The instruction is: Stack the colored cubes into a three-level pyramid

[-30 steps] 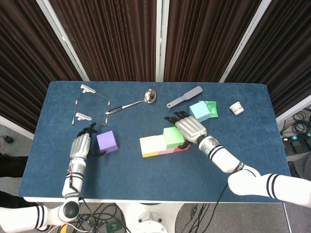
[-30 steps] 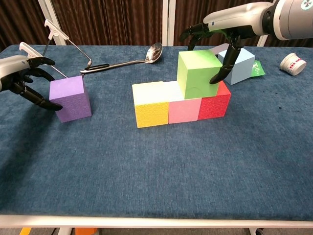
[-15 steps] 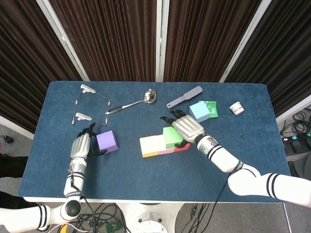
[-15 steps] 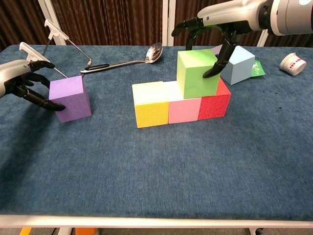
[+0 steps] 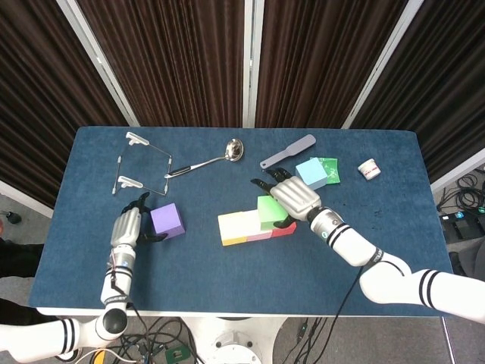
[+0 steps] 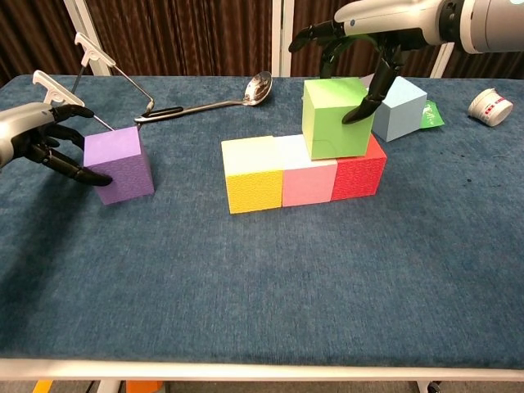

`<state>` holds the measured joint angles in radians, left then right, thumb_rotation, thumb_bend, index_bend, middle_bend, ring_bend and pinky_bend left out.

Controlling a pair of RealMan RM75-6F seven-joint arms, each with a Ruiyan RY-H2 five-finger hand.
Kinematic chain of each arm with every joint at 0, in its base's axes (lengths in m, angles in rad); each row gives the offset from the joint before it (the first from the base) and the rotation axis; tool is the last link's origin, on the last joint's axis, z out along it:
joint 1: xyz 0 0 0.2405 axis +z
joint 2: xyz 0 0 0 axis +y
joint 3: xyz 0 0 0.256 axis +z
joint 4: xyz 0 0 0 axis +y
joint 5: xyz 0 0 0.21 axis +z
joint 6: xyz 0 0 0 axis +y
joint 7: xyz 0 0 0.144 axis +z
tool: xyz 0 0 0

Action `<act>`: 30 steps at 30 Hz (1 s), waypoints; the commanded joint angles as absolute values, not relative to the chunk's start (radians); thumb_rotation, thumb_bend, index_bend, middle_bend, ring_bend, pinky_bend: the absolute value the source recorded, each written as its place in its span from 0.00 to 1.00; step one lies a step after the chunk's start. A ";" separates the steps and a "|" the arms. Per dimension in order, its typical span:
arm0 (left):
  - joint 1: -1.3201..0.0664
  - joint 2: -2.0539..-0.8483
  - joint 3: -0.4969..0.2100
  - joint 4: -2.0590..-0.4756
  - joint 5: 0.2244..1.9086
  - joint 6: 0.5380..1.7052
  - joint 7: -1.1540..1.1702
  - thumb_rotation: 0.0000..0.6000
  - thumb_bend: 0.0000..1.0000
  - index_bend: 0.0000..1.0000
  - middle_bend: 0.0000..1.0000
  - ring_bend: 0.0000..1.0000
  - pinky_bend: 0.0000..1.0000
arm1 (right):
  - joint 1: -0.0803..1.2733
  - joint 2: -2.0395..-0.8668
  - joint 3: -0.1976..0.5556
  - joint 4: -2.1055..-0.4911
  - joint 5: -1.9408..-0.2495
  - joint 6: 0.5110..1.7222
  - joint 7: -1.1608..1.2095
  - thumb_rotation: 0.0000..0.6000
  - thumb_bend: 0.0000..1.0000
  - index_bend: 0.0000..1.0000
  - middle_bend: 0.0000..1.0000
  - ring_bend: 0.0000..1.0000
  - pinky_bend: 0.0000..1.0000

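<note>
A row of three cubes stands mid-table: yellow (image 6: 252, 176), pink (image 6: 308, 178) and red (image 6: 359, 172). My right hand (image 6: 362, 29) reaches over from the right and grips a green cube (image 6: 336, 119) on top of the pink and red ones, a fingertip (image 6: 370, 105) pressed on its front face. In the head view that right hand (image 5: 293, 196) covers part of the green cube (image 5: 267, 208). A light blue cube (image 6: 401, 110) sits just behind. At the left, a purple cube (image 6: 120, 164) rests on the table, with my left hand (image 6: 37, 139) beside it, thumb against its front face.
A metal ladle (image 6: 214, 105) and a wire rack (image 5: 144, 163) lie at the back left. A grey spatula (image 5: 289, 152), a green packet (image 5: 331, 168) and a small white cup (image 6: 491, 104) lie at the back right. Blue cloth covers the table (image 6: 262, 278).
The green cube has shifted slightly right and up in my right hand's hold, now sitting over the pink and red cubes. The left hand and purple cube have barely moved.
</note>
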<state>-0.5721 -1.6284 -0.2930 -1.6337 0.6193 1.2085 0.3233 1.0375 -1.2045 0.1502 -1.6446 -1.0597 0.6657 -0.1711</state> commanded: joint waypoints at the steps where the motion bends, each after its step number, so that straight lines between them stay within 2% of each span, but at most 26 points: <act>1: -0.569 -1.626 -0.298 -1.630 0.618 1.205 0.319 1.00 0.14 0.08 0.43 0.06 0.09 | 1.038 -1.195 0.161 -1.634 -1.101 0.645 -0.135 1.00 0.16 0.00 0.45 0.00 0.00; 14: -0.561 -1.618 -0.314 -1.621 0.628 1.193 0.296 1.00 0.14 0.08 0.43 0.06 0.09 | 1.048 -1.161 0.183 -1.555 -1.365 0.590 0.104 1.00 0.17 0.00 0.45 0.00 0.00; 22: -0.560 -1.620 -0.313 -1.627 0.633 1.198 0.304 1.00 0.14 0.08 0.44 0.06 0.09 | 1.058 -1.167 0.154 -1.504 -1.491 0.605 0.192 1.00 0.17 0.00 0.45 0.00 0.00; 30: -0.554 -1.623 -0.319 -1.629 0.639 1.215 0.301 1.00 0.14 0.09 0.48 0.09 0.09 | 1.056 -1.167 0.131 -1.478 -1.540 0.634 0.248 1.00 0.17 0.00 0.45 0.00 0.00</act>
